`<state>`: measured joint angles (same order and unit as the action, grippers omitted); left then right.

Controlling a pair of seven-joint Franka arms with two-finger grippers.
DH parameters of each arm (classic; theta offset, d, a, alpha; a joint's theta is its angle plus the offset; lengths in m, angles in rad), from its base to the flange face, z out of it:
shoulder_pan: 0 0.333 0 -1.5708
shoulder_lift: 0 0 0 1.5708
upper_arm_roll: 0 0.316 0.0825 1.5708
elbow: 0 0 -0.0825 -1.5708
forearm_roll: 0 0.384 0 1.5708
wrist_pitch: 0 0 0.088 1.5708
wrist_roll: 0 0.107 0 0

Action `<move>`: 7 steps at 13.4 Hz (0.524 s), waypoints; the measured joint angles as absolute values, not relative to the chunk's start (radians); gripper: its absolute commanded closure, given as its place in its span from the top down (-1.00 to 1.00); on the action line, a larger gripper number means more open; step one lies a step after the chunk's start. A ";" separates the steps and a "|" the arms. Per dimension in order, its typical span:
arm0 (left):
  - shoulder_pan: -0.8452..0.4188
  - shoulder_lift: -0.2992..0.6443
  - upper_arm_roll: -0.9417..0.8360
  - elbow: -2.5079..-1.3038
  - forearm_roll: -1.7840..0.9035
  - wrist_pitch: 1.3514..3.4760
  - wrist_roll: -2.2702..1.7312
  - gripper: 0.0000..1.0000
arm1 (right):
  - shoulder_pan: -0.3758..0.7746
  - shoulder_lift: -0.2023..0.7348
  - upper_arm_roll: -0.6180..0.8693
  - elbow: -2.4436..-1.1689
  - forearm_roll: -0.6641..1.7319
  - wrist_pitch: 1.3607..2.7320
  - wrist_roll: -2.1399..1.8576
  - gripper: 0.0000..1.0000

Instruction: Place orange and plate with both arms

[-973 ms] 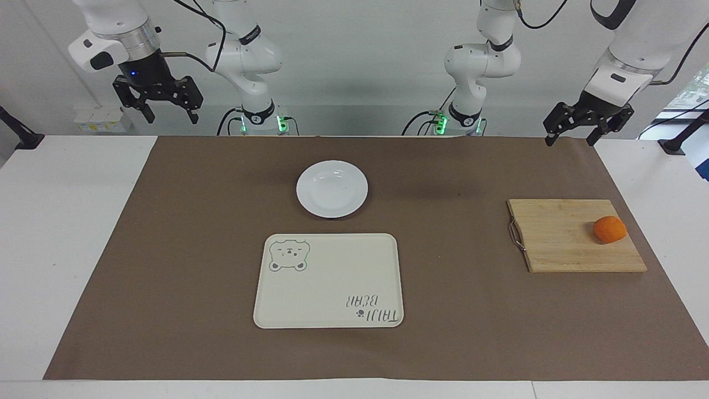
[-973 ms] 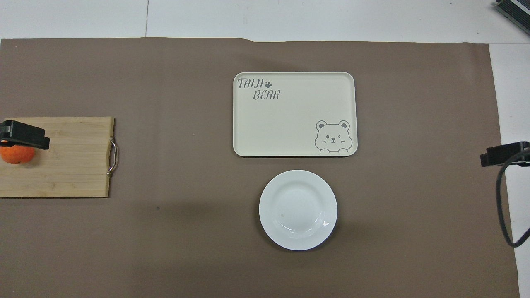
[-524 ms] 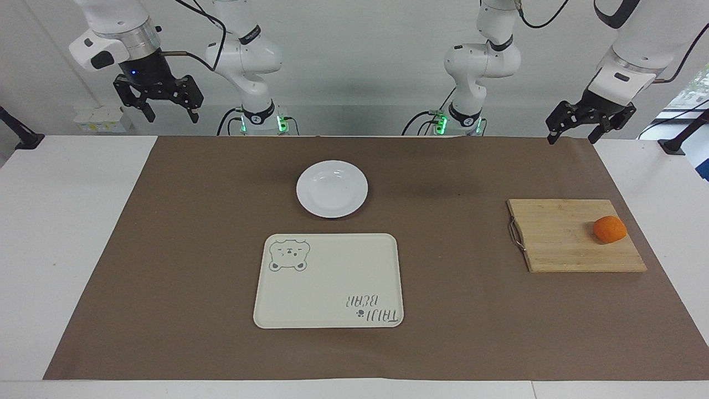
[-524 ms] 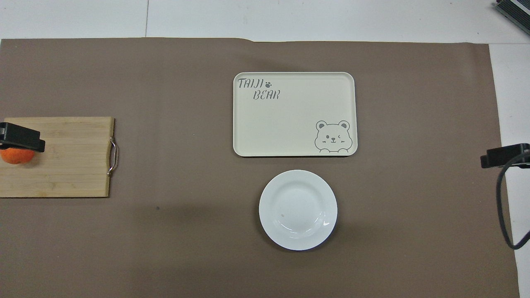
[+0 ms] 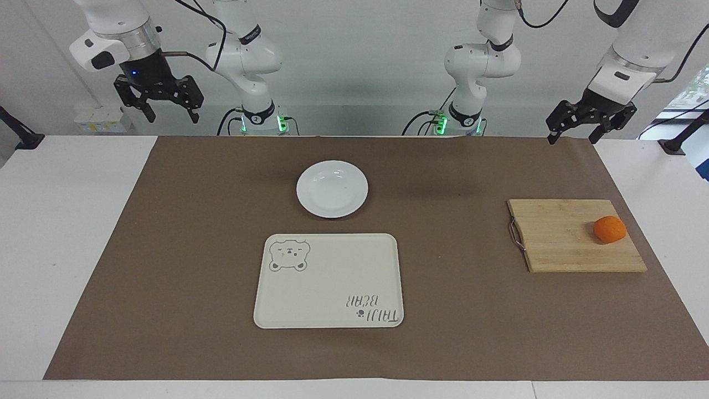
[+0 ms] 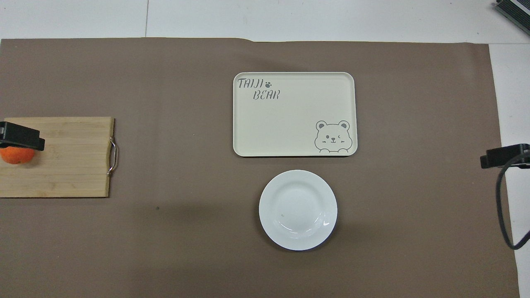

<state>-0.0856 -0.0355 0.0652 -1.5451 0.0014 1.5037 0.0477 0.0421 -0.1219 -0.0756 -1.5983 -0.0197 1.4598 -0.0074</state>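
Note:
The orange rests on a wooden cutting board at the left arm's end of the table. The white plate lies bare on the brown mat, mid-table, nearer to the robots than the cream bear tray. My left gripper hangs open high in the air, well clear of the board. In the overhead view its tip overlaps the orange without touching it. My right gripper is also open, raised over the right arm's end, holding nothing.
The cutting board has a metal handle on the side toward the tray. The tray is bare, with a bear drawing and lettering. The brown mat covers most of the white table. A black cable hangs by the right gripper.
Both grippers have stayed practically still. The orange, plate, tray and board have not moved.

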 measured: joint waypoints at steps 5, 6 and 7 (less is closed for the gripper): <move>0.051 -0.029 0.078 -1.627 0.002 1.662 0.248 1.00 | 0.042 -0.122 -0.076 -1.599 -0.020 1.460 -0.007 1.00; 0.089 -0.021 0.079 -1.657 0.002 1.715 0.292 1.00 | 0.042 -0.123 -0.076 -1.599 -0.020 1.460 -0.007 1.00; 0.116 -0.008 0.080 -1.679 0.002 1.761 0.326 1.00 | 0.042 -0.123 -0.076 -1.600 -0.020 1.460 -0.007 1.00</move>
<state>0.1159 -0.0082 0.0796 -1.6791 0.0019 1.7610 0.3265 0.0421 -0.1230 -0.0756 -1.5997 -0.0197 1.4598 -0.0074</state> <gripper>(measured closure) 0.000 0.000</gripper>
